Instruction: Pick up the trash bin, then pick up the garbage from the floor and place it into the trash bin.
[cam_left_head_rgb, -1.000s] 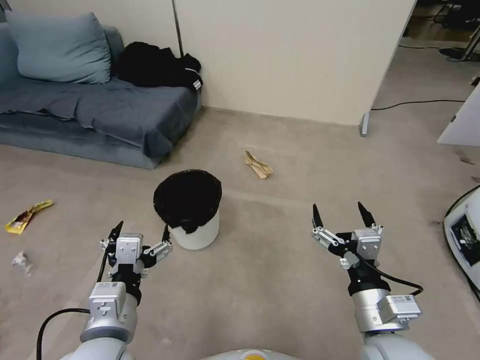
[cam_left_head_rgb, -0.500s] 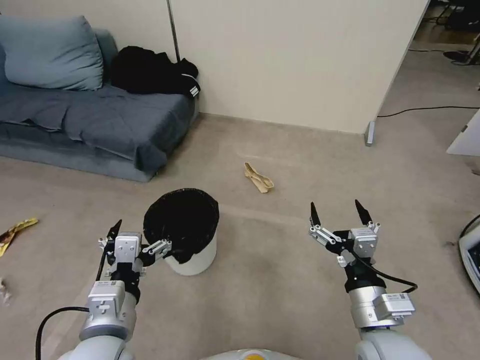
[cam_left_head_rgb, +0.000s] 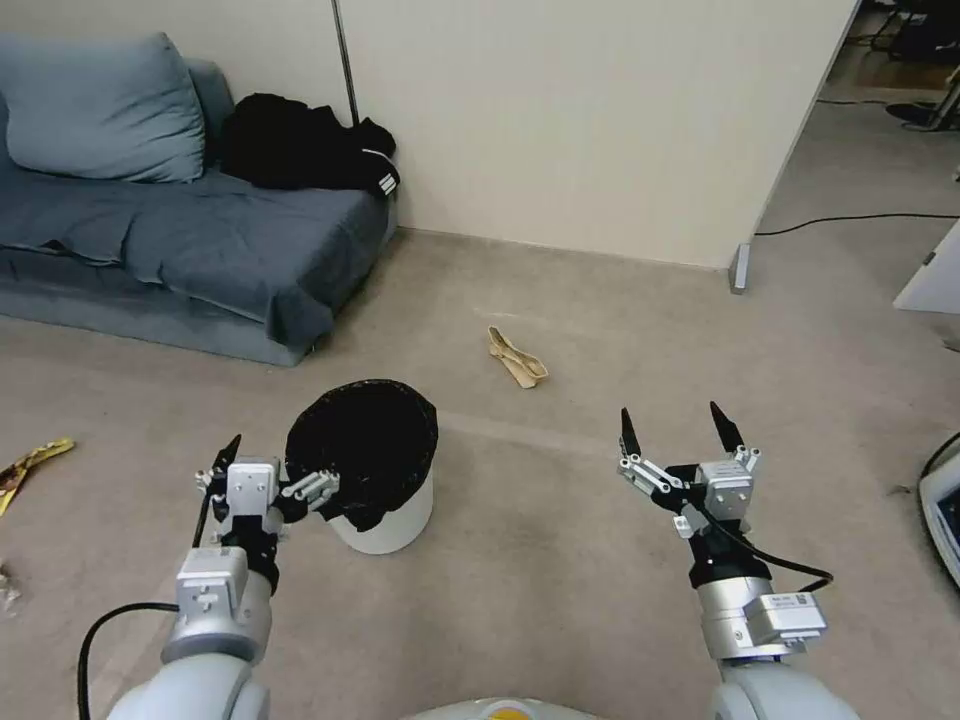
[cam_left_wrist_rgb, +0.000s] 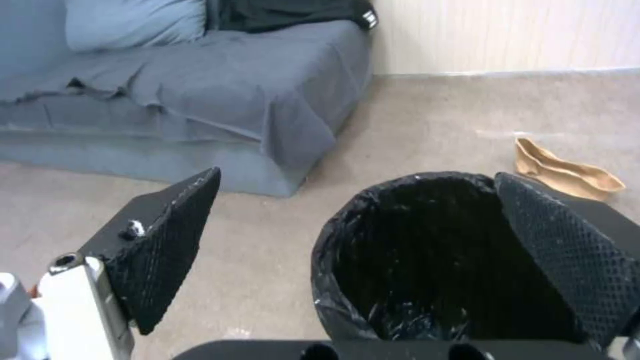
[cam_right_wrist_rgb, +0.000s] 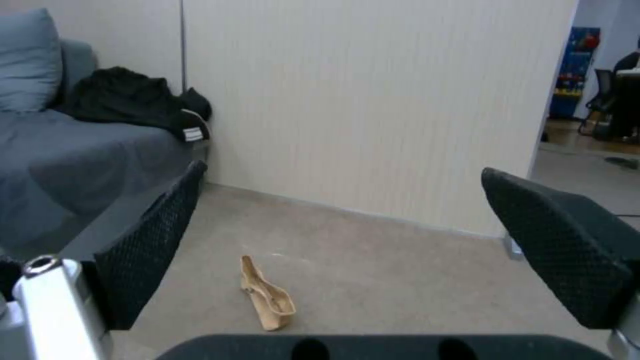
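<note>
We see the bin (cam_left_head_rgb: 372, 470) standing upright on the carpet, lower left of centre in the head view, its black liner (cam_left_head_rgb: 362, 440) folded over the rim. The left gripper (cam_left_head_rgb: 275, 470) sits at the bin's near-left edge, spread wide and holding nothing. One finger (cam_left_head_rgb: 312, 487) reaches over the liner's rim while the other points up just outside the bin. The left arm rises from the bottom left corner of the frame, its wrist angled up and slightly inward toward the bin. In the left wrist view the bin (cam_left_wrist_rgb: 427, 260) opens between the two spread fingers, with one pad (cam_left_wrist_rgb: 567, 265) over its far side and the other beside it over bare carpet.

The right gripper (cam_left_head_rgb: 672, 428) hovers in the lower right of the head view, well apart from the bin, also spread wide and empty, fingertips pointing up. Its arm comes up from the bottom right corner.

A tan scrap (cam_left_head_rgb: 516, 357) lies on the carpet just above centre, between the bin and the wall (cam_left_head_rgb: 580, 120). We also find the scrap (cam_right_wrist_rgb: 267, 295) in the right wrist view, between the open fingers. A yellow wrapper (cam_left_head_rgb: 30, 465) lies at the left edge. The sofa (cam_left_head_rgb: 180, 230) fills the upper left.
</note>
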